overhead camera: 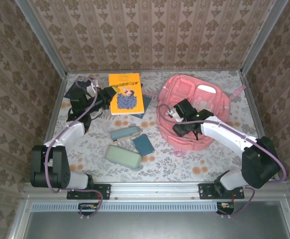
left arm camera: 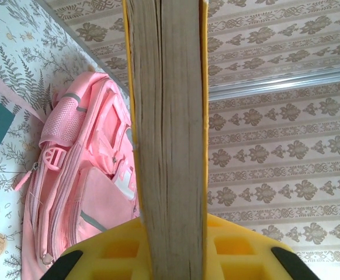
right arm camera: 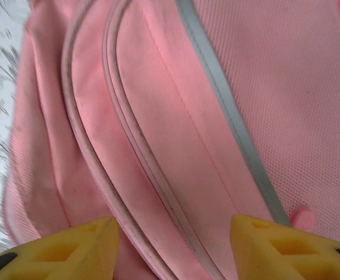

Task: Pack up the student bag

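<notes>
Bag [overhead camera: 216, 102]: pink, flat on the right of the worktop [overhead camera: 185, 164].
Left gripper [overhead camera: 109, 96]: jaws clamped on book [overhead camera: 125, 93].
Right gripper [right arm camera: 171, 239]: jaws apart over the bag's zip seam.
Advice: spread the opening wide, then feed the book in edge first.

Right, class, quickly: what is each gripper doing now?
Left gripper: closed on the yellow book, at its page edge.
Right gripper: open over the student bag, holding nothing.

student bag [overhead camera: 207, 97] sits near the table's [overhead camera: 185, 165] far right corner, book [overhead camera: 125, 93] left of it, pencil case [overhead camera: 123, 157] toward the near edge.
</notes>
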Motion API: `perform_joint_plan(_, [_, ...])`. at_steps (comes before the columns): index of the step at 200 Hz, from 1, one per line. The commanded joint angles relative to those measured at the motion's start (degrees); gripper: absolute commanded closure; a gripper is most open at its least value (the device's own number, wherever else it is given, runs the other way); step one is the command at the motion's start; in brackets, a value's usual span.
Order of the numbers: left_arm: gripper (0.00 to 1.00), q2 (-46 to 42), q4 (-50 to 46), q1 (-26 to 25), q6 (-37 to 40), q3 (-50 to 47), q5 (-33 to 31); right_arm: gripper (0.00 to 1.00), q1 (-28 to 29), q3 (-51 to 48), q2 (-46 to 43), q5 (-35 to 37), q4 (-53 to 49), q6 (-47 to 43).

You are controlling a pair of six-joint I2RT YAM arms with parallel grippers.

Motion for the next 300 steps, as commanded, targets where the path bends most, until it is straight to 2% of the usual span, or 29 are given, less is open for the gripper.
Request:
perform_joint_plan(1, [1.0, -0.2, 4.9, -0.4, 0.9, 0.3, 2.3, 0.46, 1.1, -1.1, 3.3, 6.1, 0.2, -5.7])
perform_joint_plan(34, [1.0, 0.8, 6.5, -0.3, 0.2, 0.4, 3.2, 0.46, 1.3, 0.7, 8.5, 10.7, 2.3, -7.3])
perform_joint_plan(64, [1.0, 0.8, 7.0, -0.3, 0.1, 0.2, 3.7, 0.49, 1.3, 0.9, 11.6, 11.0, 3.7, -6.9])
perform_joint_plan(74, [1.0, 0.6, 7.0, -0.3, 0.2, 0.0, 3.8, 0.58, 1.3, 0.8, 11.9, 10.6, 3.9, -6.6])
perform_joint_plan(84, [1.0, 0.5, 7.0, -0.3, 0.3, -0.2, 3.9, 0.85, 1.3, 1.2, 11.7, 9.4, 3.5, -6.3])
perform_joint_plan(88, [1.0, 0.3, 6.9, -0.3, 0.4, -0.4, 3.8, 0.91, 1.3, 1.6, 11.6, 8.3, 2.9, -6.0])
perform_joint_plan(101, [1.0, 0.1, 6.7, -0.2, 0.7, -0.7, 3.8, 1.0, 1.2, 2.4, 10.2, 5.2, 2.4, -4.3])
perform_joint_plan(132, [1.0, 0.0, 6.4, -0.2, 1.4, -1.3, 3.4, 1.0, 1.3, 3.3, 3.6, -1.7, 3.0, 1.2])
perform_joint_plan(157, [1.0, 0.2, 4.7, -0.4, 2.8, -1.4, 2.1, 1.0, 1.4, 8.4, 0.0, -4.7, 0.8, 6.7])
perform_joint_plan(206, [1.0, 0.3, 0.0, -2.6, 5.5, -2.1, -3.0, 1.0, 0.5, 22.8, 1.4, -6.6, -4.6, 13.1])
perform_joint_plan(225, [1.0, -0.5, -5.7, -5.1, 7.5, -2.6, -8.5, 1.0, -0.8, 28.0, 3.4, -8.6, -6.4, 16.5])
perform_joint_plan(250, [1.0, -1.8, -5.9, -9.2, 6.1, -5.7, -17.4, 1.0, -2.4, 34.0, 5.9, -10.6, -8.6, 20.8])
perform_joint_plan(290, [1.0, -1.9, -5.6, -18.6, 3.7, -6.7, -30.5, 1.0, -4.9, 41.3, 9.6, -13.6, -11.6, 29.0])
perform_joint_plan(300, [1.0, -1.4, -6.1, -22.5, 3.0, -6.5, -34.1, 1.0, -5.2, 42.6, 10.3, -13.9, -12.1, 30.2])
